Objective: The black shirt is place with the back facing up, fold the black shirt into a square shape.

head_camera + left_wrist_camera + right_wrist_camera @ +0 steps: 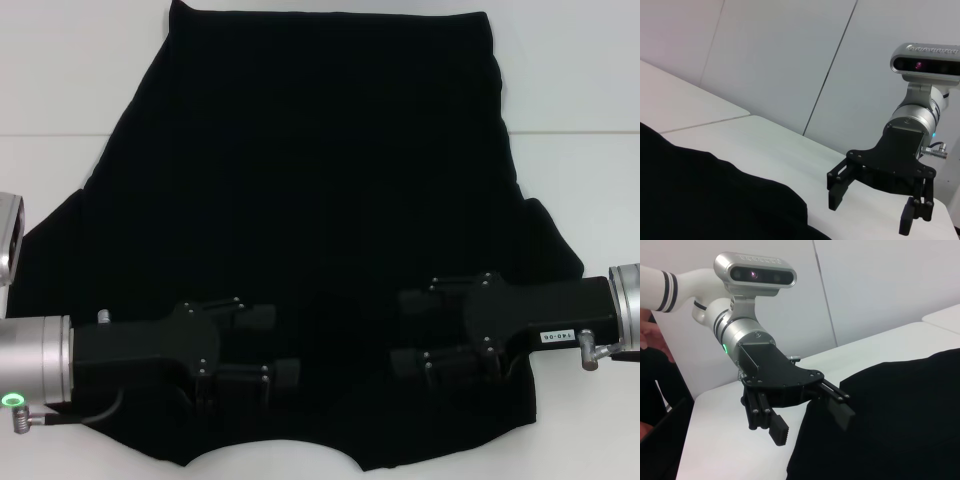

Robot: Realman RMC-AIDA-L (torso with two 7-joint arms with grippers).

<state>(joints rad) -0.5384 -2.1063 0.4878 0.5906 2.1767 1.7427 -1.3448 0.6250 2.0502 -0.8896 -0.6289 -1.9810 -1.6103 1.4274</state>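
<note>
1. Here, the black shirt (pixel 320 200) lies spread flat on the white bench (pixel 580 80) and fills most of the head view, from the top centre down to the lower edge, with a curved notch cut into its outline at the bottom centre.
2. The left tool (pixel 262 345) hangs at the lower left of the head view and the right tool (pixel 415 330) at the lower right, their tips pointing toward each other over the near part of the shirt.
3. Both tools are released: the right wrist view shows the left tool (pixel 812 422) with its fingers spread wide and nothing between them, and the left wrist view shows the right tool (pixel 872 212) the same.
4. The step in hand looks like taking hold for a fold, since no fold is made yet.
5. To do it well, each tool should go to the cloth's edge or a corner rather than the middle, so that it pinches a single layer.
6. Matching grip points on both sides would keep the fold line straight.
7. Lifting both sides together should prevent wrinkles and skew.
</note>
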